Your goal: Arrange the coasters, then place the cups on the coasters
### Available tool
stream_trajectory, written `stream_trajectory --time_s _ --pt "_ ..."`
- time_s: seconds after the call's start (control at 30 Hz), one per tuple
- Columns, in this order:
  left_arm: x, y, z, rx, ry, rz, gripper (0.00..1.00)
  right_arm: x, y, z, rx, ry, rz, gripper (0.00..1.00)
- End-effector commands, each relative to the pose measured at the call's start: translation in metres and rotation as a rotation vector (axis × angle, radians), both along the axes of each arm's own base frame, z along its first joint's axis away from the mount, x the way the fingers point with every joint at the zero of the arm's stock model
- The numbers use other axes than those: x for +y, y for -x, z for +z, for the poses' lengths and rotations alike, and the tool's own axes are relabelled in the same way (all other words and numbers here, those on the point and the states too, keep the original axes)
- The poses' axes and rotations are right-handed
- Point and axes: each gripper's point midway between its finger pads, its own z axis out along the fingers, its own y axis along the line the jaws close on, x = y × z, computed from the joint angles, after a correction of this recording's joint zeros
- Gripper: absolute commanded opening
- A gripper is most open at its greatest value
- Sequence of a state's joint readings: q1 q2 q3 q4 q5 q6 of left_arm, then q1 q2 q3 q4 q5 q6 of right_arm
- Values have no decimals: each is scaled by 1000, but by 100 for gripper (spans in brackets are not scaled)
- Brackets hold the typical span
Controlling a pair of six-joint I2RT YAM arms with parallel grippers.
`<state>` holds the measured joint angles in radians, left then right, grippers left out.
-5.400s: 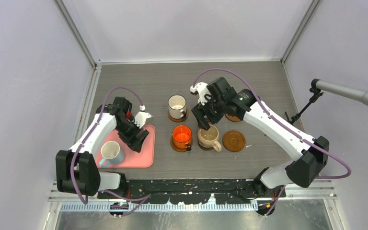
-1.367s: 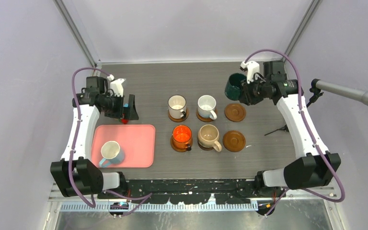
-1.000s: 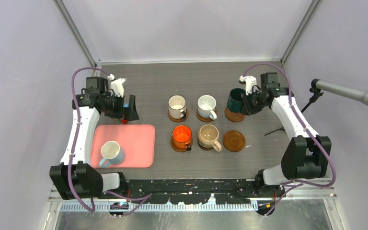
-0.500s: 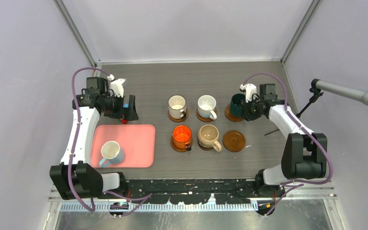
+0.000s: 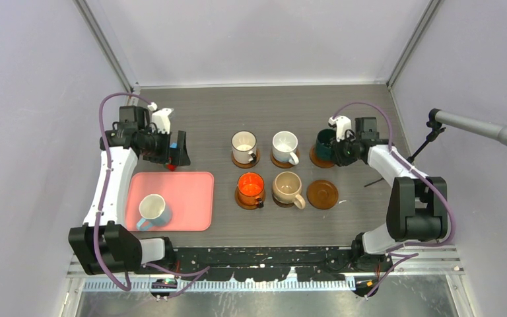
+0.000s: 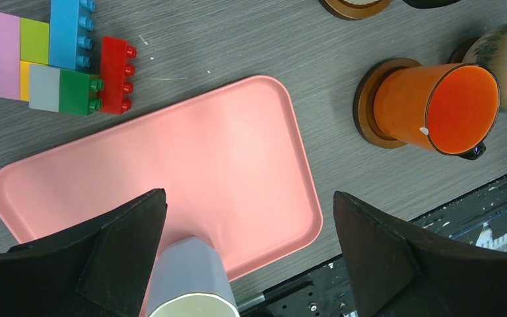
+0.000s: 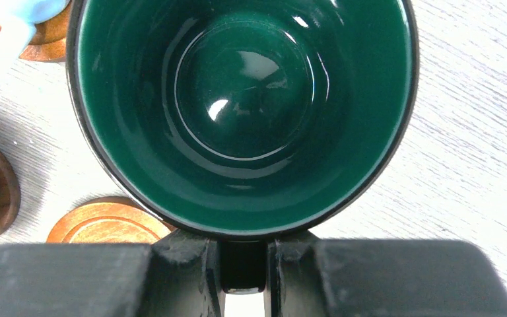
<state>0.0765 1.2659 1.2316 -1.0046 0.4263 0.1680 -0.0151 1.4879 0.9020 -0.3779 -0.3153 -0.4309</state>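
Observation:
My right gripper (image 5: 340, 150) (image 7: 243, 267) is shut on the handle of the dark green cup (image 5: 325, 141) (image 7: 244, 99), which is upright over the back right coaster (image 5: 316, 160). I cannot tell whether it rests on it. Two white cups (image 5: 244, 144) (image 5: 284, 144), the orange cup (image 5: 251, 185) (image 6: 436, 109) and the tan cup (image 5: 288, 187) each stand on a coaster. One coaster (image 5: 322, 193) (image 7: 105, 223) lies bare at the front right. The light blue cup (image 5: 152, 210) (image 6: 188, 281) stands on the pink tray (image 5: 185, 198). My left gripper (image 5: 175, 150) hangs open above the tray's far edge, holding nothing.
Colourful toy blocks (image 6: 59, 56) lie behind the pink tray (image 6: 171, 158). A microphone on a stand (image 5: 482, 129) reaches in from the right wall. The metal rail of the arm bases (image 5: 264, 257) runs along the near edge.
My right arm has folded lower and closed its gripper on the dark green cup and brought it down over the back right coaster. The left arm has risen and moved back.

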Motion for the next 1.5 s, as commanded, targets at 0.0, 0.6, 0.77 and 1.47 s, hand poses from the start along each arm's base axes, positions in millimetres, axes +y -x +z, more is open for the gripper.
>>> stream_trajectory --time_s 0.0,0.6,0.77,1.47 --pt "0 -5 4 -31 -6 -1 100 2 -24 17 -118 -5 14 0" --pt "1 -5 3 -30 -7 3 100 -1 -22 -6 -65 13 20 32" --pt "1 -5 3 -26 -8 3 100 -1 -15 -3 -56 20 32 51" --pt "19 12 16 85 -1 -115 100 24 13 131 -87 -119 58 71"
